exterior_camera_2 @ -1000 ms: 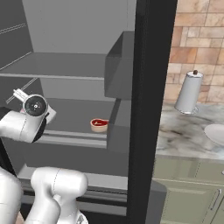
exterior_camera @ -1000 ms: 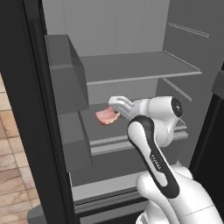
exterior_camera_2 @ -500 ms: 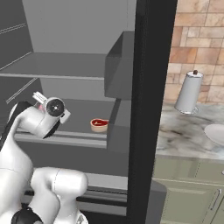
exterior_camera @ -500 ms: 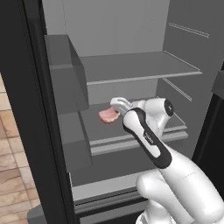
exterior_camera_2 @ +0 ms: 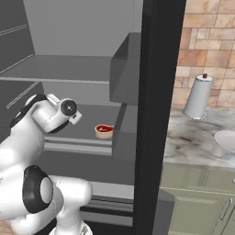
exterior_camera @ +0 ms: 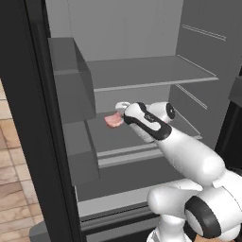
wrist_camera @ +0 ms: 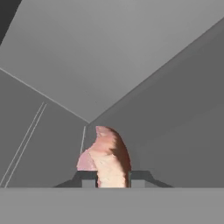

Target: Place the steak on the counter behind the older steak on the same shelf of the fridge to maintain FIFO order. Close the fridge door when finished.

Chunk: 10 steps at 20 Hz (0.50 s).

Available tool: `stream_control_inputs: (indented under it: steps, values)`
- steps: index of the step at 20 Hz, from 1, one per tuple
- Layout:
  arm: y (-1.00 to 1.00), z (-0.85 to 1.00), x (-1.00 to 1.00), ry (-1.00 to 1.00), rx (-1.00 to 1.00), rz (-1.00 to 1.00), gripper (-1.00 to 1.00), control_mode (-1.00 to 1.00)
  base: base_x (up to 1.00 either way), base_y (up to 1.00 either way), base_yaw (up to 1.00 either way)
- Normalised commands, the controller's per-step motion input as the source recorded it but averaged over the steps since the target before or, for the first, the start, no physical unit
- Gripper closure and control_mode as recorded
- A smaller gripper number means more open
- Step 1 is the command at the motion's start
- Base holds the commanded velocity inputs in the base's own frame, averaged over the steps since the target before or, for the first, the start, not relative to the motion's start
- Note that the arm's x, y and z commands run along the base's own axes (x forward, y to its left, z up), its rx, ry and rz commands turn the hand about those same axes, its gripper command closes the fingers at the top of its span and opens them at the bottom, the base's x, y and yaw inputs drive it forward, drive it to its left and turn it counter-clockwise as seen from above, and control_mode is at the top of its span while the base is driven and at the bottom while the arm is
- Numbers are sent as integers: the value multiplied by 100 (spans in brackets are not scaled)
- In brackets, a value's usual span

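Observation:
My gripper [wrist_camera: 113,180] is shut on the steak [wrist_camera: 107,157], a pale pink slab standing on edge between the two dark fingertips [wrist_camera: 89,180]. In the left base view the steak [exterior_camera: 112,121] hangs just above the left part of the fridge's middle shelf [exterior_camera: 142,137], at the tip of my gripper [exterior_camera: 119,115]. The older steak [exterior_camera_2: 104,130], darker red with a whitish rim, lies on the same shelf [exterior_camera_2: 82,128] near its front, beside the door bins. My hand [exterior_camera_2: 68,108] sits to the left of it, apart from it. The counter [exterior_camera_2: 197,144] lies to the right of the open fridge.
An open black fridge door [exterior_camera: 28,118] with grey bins [exterior_camera: 68,90] stands close beside the arm; its dark edge [exterior_camera_2: 156,114] splits the right base view. A higher grey shelf [exterior_camera: 142,73] hangs above the hand. A white paper-towel roll [exterior_camera_2: 198,96] and a pale dish [exterior_camera_2: 225,140] sit on the counter.
My arm has stretched further into the fridge with the steak still in the gripper. In the right base view the hand has moved right, closer to the older steak.

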Motion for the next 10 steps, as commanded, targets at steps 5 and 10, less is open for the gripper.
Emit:
stream_control_inputs:
  steps: [5,10]
  values:
    - [-2,-27,32,-2,0,0,100,-100,0,0,0]
    - [0,-12,22,-3,0,-1,100,-100,0,0,0]
